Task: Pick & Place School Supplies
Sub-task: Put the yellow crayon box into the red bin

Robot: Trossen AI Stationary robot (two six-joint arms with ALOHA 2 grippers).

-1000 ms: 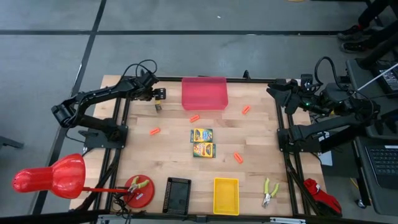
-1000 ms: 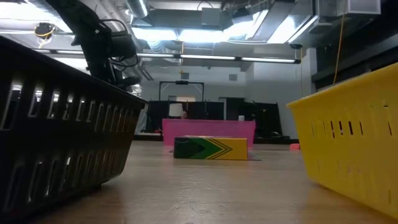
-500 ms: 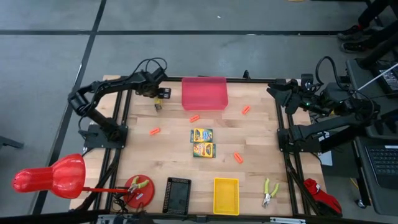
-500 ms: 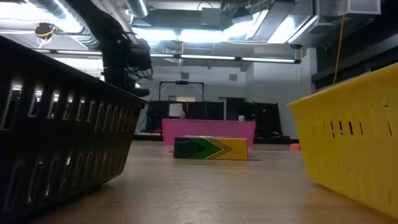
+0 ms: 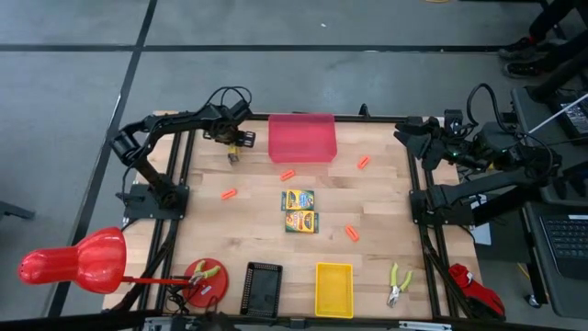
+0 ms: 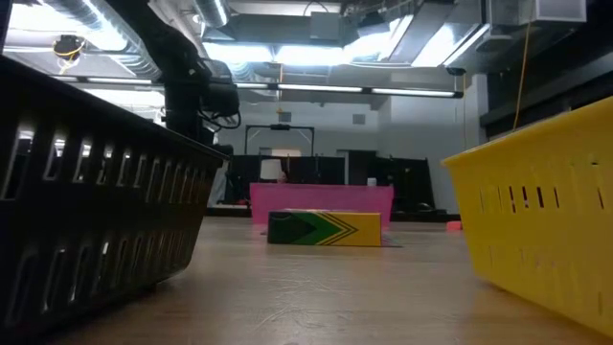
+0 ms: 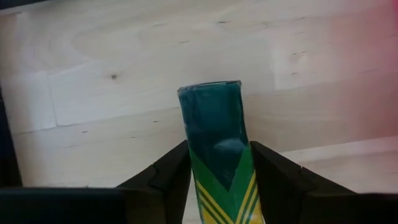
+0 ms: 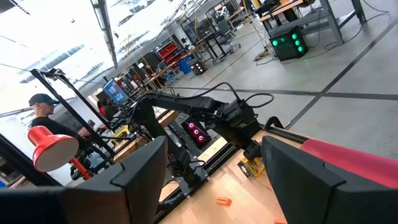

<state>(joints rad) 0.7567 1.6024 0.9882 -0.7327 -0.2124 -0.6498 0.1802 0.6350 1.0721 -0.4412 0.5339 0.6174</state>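
My left gripper [image 5: 241, 140] hangs over the table's far left part, just left of the pink bin [image 5: 301, 136]. It is shut on the small yellow-and-dark-green block [image 7: 214, 137]. The block also shows in the high view [image 5: 245, 140] and the right wrist view [image 8: 252, 166]. Two green-and-yellow crayon boxes [image 5: 297, 199] [image 5: 300, 222] lie flat side by side at the table's middle; the nearer one shows in the low view [image 6: 324, 228]. My right gripper [image 5: 411, 131] is open and empty at the far right edge. My left gripper pinches the block's two long sides [image 7: 198, 177] between its two fingers [image 7: 169, 173], at the yellow-striped end. The fingers point down on either side of the block. The block's dark green end [image 7: 210, 99] sticks out level past the fingers, and the block still stands on the table.
Several orange crayons [image 5: 229, 194] [image 5: 287, 174] [image 5: 363, 162] [image 5: 351, 232] lie scattered. A black basket [image 5: 262, 288] and a yellow basket [image 5: 333, 288] stand at the near edge. Pliers [image 5: 397, 283] lie near right; another pair sits on a red plate [image 5: 203, 279]. A red lamp [image 5: 78, 260] stands outside the table's left.
My left gripper, wider open before and now shut on the block, has gone a little toward the table's right edge, nearer the pink bin, while the arm's elbow has swung in toward the table. The crayon boxes have stayed where they were.
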